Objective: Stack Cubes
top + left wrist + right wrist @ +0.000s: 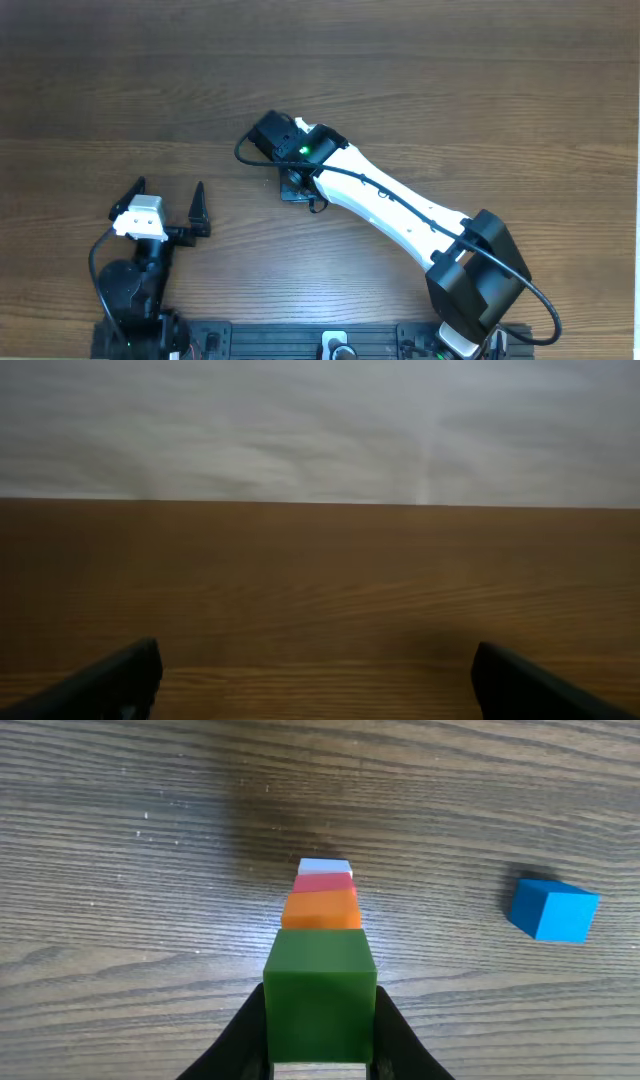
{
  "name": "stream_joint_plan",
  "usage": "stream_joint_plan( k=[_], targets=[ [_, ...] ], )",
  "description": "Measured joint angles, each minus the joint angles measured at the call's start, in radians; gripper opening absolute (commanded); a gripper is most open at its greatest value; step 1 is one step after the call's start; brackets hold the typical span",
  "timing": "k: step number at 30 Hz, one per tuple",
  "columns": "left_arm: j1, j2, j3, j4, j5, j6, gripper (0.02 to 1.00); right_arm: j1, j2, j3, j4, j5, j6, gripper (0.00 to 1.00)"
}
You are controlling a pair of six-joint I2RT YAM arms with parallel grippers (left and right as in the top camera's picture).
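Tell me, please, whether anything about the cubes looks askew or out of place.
Nothing stands out. The green cube, in the right arm's jaws, lines up squarely over the stack; the blue cube lies apart on the table.

Wood-grain table (120, 60), matt; green cube (320, 990) looks smooth plastic (faint sheen).

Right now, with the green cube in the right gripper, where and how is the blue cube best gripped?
Take the blue cube across two opposite side faces, from straight above. It rests flat on the table, apart from the stack, and is turned askew to the right gripper, so the wrist probably needs rotating first.
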Motion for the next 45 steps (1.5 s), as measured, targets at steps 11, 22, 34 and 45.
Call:
stream_joint_plan(
  k=[11, 22, 34, 45],
  targets=[
    [0.0, 0.0, 0.0, 0.0, 0.0, 0.0, 1.0, -0.008, 0.015, 0.0, 0.0, 0.0, -0.002, 0.023],
    [0.0, 0.0, 0.0, 0.0, 0.0, 0.0, 1.0, -0.009, 0.016, 0.0, 0.003, 0.0, -0.002, 0.029],
    [0.0, 0.0, 0.0, 0.0, 0.0, 0.0, 0.998, -0.009, 0.029, 0.002, 0.008, 0.0, -0.002, 0.137],
    [0.0, 0.0, 0.0, 0.0, 0.0, 0.0, 0.998, -0.01, 0.043, 0.002, 0.011, -0.011, -0.006, 0.974]
  ],
)
